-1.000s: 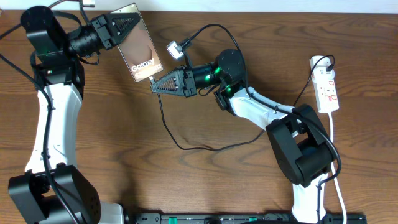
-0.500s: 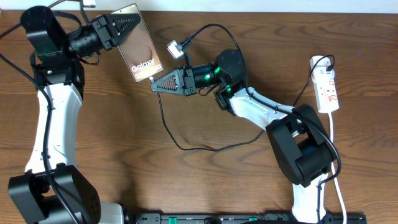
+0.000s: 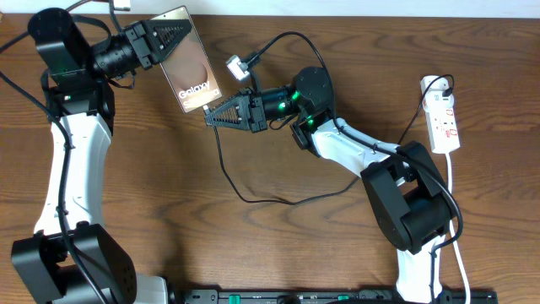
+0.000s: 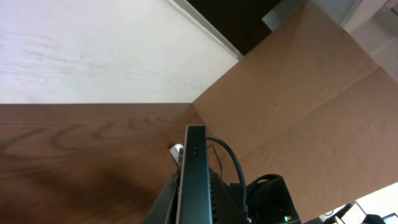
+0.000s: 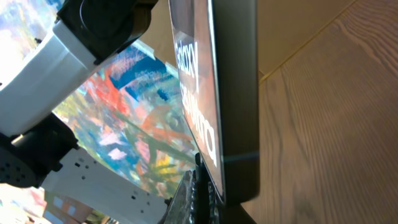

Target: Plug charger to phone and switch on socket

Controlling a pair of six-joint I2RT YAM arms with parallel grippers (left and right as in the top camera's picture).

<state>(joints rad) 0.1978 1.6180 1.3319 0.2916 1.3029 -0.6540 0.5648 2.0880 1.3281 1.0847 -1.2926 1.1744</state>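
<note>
Grips the phone (image 3: 192, 67) in the left claw (image 3: 173, 35) — clamped on its far end, near the desk's (image 3: 278, 245) far-left corner, screen up and tilted, white "Galaxy" lettering readable from overhead. Shows it edge-on in the left wrist view, raised above the wood.

Pinches the charger (image 3: 221, 156) in the right claw (image 3: 211, 117) — closed on the plug end, right at the phone's near edge, toward the middle of the desk. Cannot tell whether the plug sits in the port. Fills the right wrist view with the phone's face and dark edge, close up, something black just below it.

Trails the cable from that claw toward the near edge, then loops it across the middle of the desk.

Has the right arm's own wrist camera, with its black cable, just beside the phone.

Has the socket (image 3: 444, 118) flat along the right edge, well apart from both claws, white cord running toward the near edge; switch position too small to read.
</note>
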